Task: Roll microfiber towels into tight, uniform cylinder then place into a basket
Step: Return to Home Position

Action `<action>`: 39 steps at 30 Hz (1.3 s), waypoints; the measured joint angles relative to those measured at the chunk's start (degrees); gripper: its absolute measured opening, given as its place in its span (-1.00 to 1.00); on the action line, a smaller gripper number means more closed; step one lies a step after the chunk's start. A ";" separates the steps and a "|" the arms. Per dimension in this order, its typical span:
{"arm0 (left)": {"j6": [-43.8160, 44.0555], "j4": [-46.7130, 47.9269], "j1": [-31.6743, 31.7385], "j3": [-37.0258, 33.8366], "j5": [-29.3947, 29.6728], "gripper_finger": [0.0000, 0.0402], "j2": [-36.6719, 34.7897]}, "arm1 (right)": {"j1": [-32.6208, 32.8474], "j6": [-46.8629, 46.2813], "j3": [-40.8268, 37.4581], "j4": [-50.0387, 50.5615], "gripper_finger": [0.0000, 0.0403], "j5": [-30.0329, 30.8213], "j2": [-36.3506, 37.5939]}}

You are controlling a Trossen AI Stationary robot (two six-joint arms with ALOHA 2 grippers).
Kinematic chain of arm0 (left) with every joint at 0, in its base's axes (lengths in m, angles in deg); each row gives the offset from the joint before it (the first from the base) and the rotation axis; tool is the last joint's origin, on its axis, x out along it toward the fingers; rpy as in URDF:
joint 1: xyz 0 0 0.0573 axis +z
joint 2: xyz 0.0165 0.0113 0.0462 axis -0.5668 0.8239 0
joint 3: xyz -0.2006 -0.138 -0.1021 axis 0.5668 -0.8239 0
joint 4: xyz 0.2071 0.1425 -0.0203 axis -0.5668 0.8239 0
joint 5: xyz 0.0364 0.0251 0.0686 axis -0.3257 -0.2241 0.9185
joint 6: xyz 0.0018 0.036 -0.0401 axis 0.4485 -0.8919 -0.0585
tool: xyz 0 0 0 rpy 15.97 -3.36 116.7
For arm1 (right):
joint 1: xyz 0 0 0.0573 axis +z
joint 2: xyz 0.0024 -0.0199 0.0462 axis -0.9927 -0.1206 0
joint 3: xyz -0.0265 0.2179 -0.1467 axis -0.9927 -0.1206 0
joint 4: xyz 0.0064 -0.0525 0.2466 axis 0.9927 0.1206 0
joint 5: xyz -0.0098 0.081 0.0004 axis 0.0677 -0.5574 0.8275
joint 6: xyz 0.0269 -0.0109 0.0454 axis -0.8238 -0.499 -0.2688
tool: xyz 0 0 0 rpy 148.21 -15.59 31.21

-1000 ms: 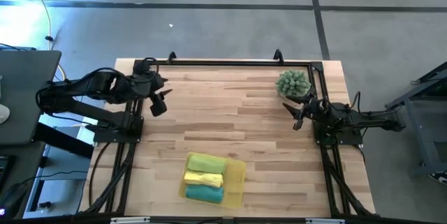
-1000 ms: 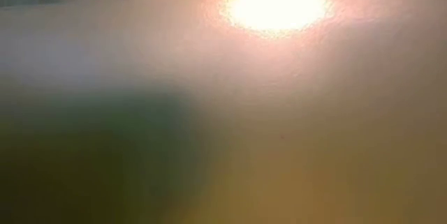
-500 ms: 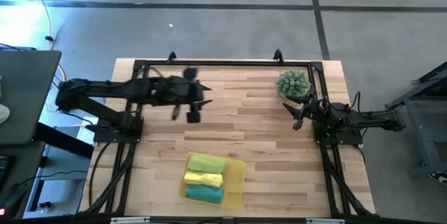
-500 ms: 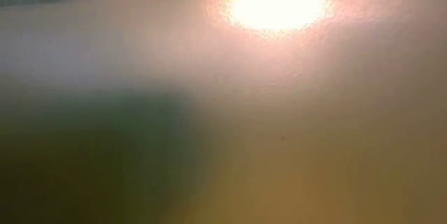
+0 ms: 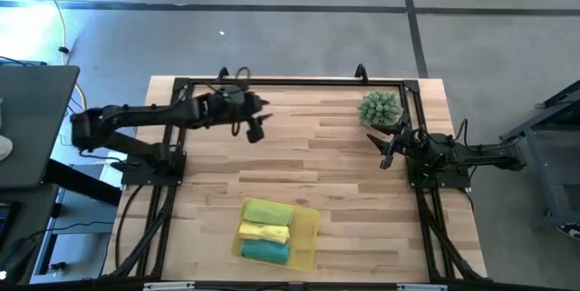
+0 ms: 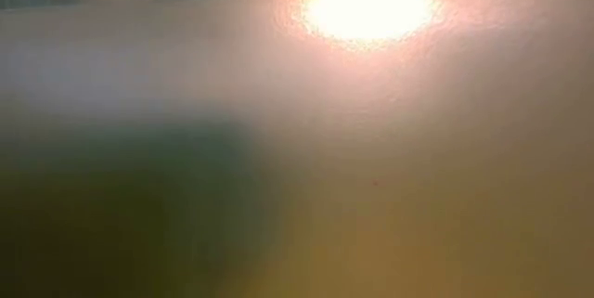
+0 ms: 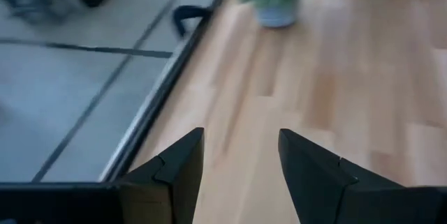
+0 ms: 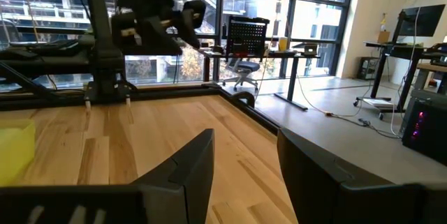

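Job looks done: three microfiber towels point(image 5: 265, 231), rolled into stubby, soft cylinders (lime green, yellow, teal), lie side by side in the shallow, see-through yellow basket point(image 5: 309, 227) by the plank worktop's point(image 5: 344, 182) near edge. Left gripper point(image 5: 255, 129) hovers nr far edge, fingers wide, empty. Right gripper point(image 5: 388, 150) sits beside the spiky potted plant point(image 5: 381, 108) at rt edge, also spread, empty. Only parking the arms appears left.

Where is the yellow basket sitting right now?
In the high view, the basket sits near the bottom edge of the table, slightly left of centre, holding the rolled green towel, yellow towel and teal towel.
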 joint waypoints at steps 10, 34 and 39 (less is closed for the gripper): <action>11.32 -5.06 6.98 -18.86 6.62 -0.13 -19.31 | 0.00 0.00 0.00 0.00 -0.26 0.00 0.00; 12.47 -41.83 9.09 -49.68 6.77 -0.13 -44.16 | 0.00 -0.02 0.00 0.00 -0.26 0.00 0.00; 12.49 -41.31 9.09 -49.68 6.77 -0.13 -44.27 | 0.00 0.00 0.00 0.00 -0.26 0.00 0.00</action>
